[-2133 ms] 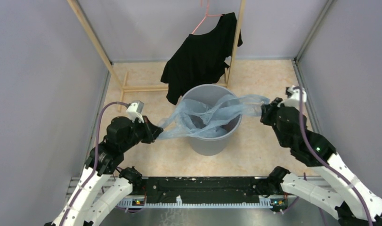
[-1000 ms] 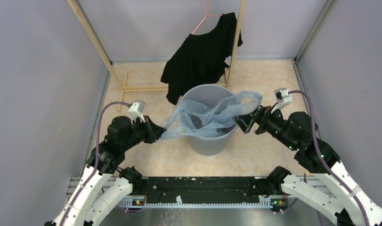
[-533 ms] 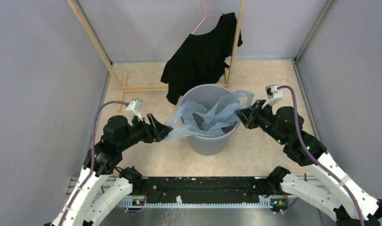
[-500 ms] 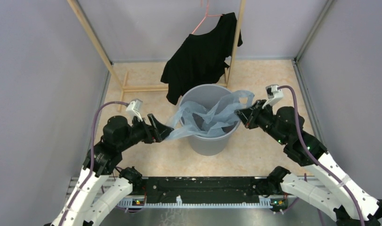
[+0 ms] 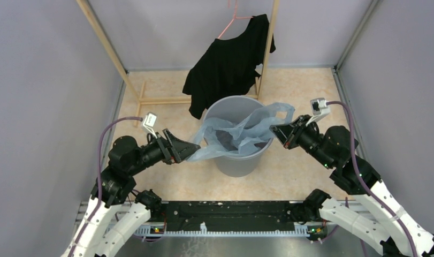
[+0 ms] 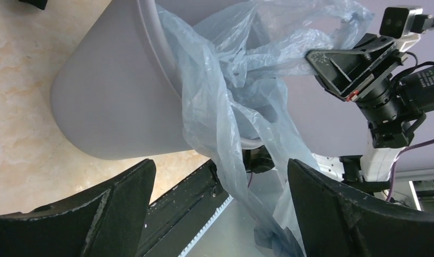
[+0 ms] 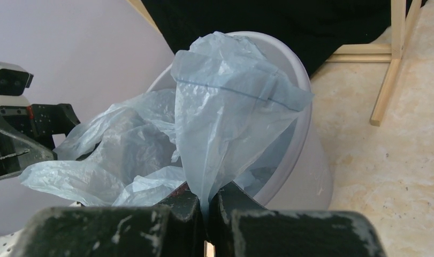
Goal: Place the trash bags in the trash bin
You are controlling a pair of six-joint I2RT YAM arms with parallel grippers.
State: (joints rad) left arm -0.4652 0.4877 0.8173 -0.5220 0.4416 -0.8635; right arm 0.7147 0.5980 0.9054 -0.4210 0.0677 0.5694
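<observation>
The thin, translucent pale blue plastic bag (image 5: 241,128) drapes across the rim of the round grey plastic bin (image 5: 237,163), partly inside. The right gripper (image 5: 277,131) pinches its right end with closed fingers. The left gripper (image 5: 189,151), spread wide around its left tail, grips nothing.

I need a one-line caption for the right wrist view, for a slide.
Right end effector pinches the pale blue trash bag, which lies partly inside the grey trash bin.

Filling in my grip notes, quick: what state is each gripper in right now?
Left gripper: open, holding nothing.
Right gripper: shut on the trash bag.
</observation>
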